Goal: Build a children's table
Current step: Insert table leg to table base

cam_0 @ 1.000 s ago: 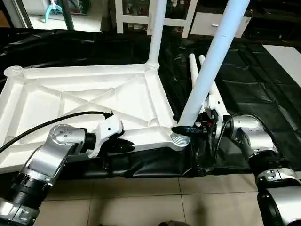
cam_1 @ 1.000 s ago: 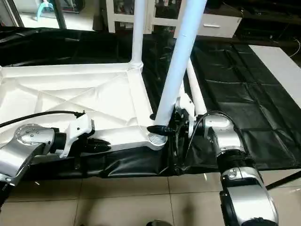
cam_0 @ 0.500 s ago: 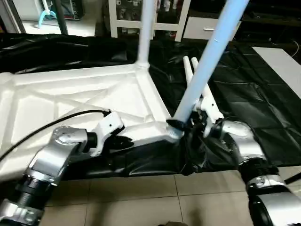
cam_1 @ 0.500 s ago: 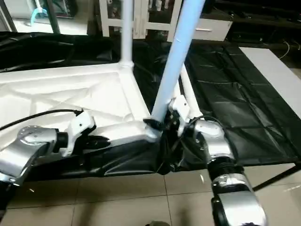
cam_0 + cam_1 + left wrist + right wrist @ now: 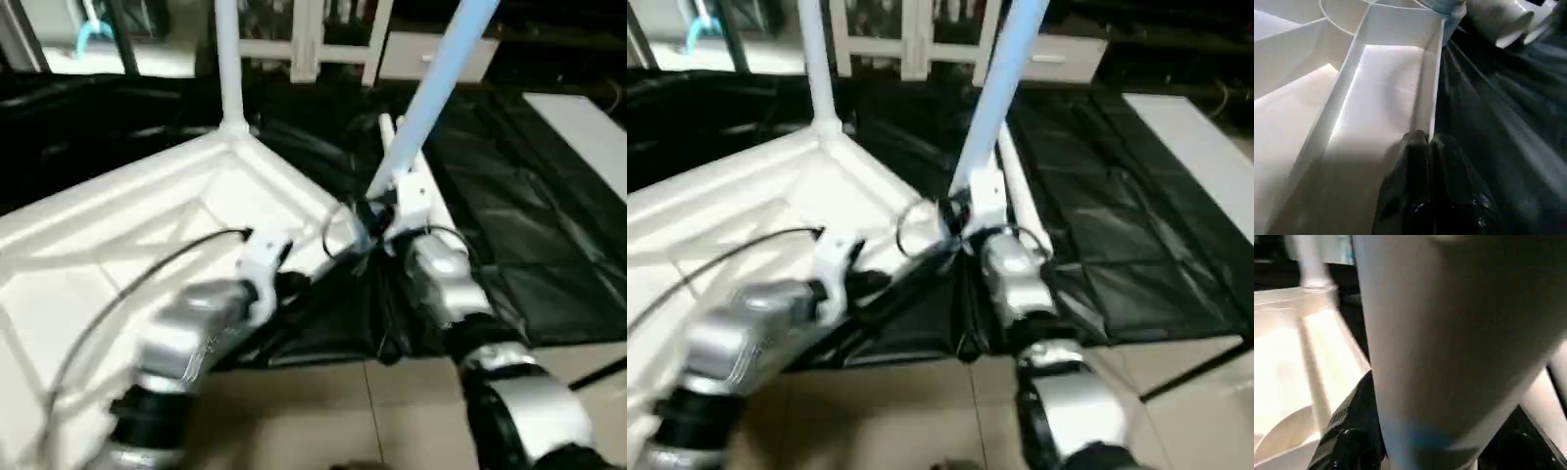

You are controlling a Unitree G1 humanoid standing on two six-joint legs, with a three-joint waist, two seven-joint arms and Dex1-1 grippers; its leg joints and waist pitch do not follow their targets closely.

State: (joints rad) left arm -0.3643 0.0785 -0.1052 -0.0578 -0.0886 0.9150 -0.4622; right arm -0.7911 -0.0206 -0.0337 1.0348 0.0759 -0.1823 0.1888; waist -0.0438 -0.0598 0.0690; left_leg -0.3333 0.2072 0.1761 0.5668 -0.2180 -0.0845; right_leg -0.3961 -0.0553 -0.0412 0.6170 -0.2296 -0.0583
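Children's table tabletop [image 5: 147, 225] lies underside-up on black plastic sheeting [image 5: 529, 196], X-ribs showing. One leg [image 5: 227, 59] stands upright in the tabletop's far corner socket. A second leg [image 5: 431, 88] leans over the tabletop's near right corner, foot end at the socket there. Two spare legs [image 5: 1014, 186] lie on the sheeting just beside that corner.

Right hand [image 5: 367, 211] is clamped on the leaning leg low down, near its foot; likely gripped low so the end can be steered into the socket. The tilt suggests it is not seated yet. The socket itself is hidden behind the hand.

Left hand [image 5: 1425, 147] has fingers together, tips touching the tabletop's rim wall near the same corner. Cannot tell whether they pinch the rim or just press on it. Probably helping to turn the tabletop.

Versus half a second ago: the tabletop has been turned, and both hands have moved with it. The grip on the leg is unchanged, and the left hand is still at the rim.
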